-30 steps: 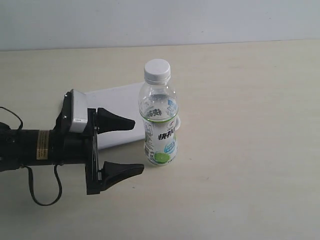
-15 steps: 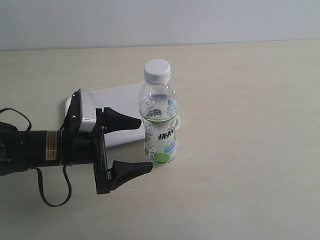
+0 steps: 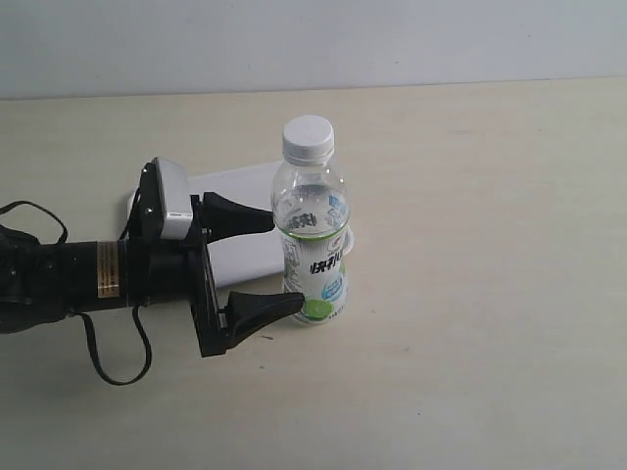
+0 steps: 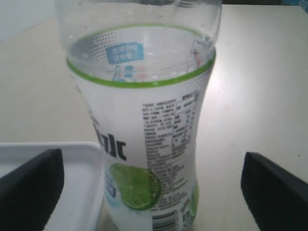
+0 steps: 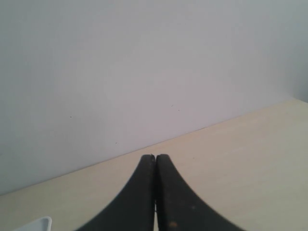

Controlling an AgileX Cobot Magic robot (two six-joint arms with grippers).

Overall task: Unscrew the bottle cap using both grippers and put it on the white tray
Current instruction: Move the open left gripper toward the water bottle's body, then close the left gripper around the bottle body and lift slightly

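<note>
The clear bottle (image 3: 313, 245) stands upright on the table, its white ribbed cap (image 3: 309, 139) screwed on top. Behind and left of it lies the white tray (image 3: 235, 196). My left gripper (image 3: 286, 258) comes in from the left, open wide, its two black fingertips (image 3: 284, 305) at either side of the bottle's lower body without touching it. In the left wrist view the bottle (image 4: 144, 125) fills the middle between the two fingers (image 4: 31, 187), with a corner of the tray (image 4: 72, 159) beside it. My right gripper (image 5: 155, 159) is shut on nothing, away from the bottle and out of the exterior view.
A pale beige table (image 3: 490, 294) runs back to a light grey wall (image 3: 313, 39). The left arm's black cable (image 3: 108, 367) loops below its cylinder. The right wrist view shows only my shut right fingertips, table (image 5: 250, 159), wall and a tray corner (image 5: 41, 222).
My left gripper has advanced to the right, its open fingers now flanking the bottle's lower body. The bottle and tray have not moved.
</note>
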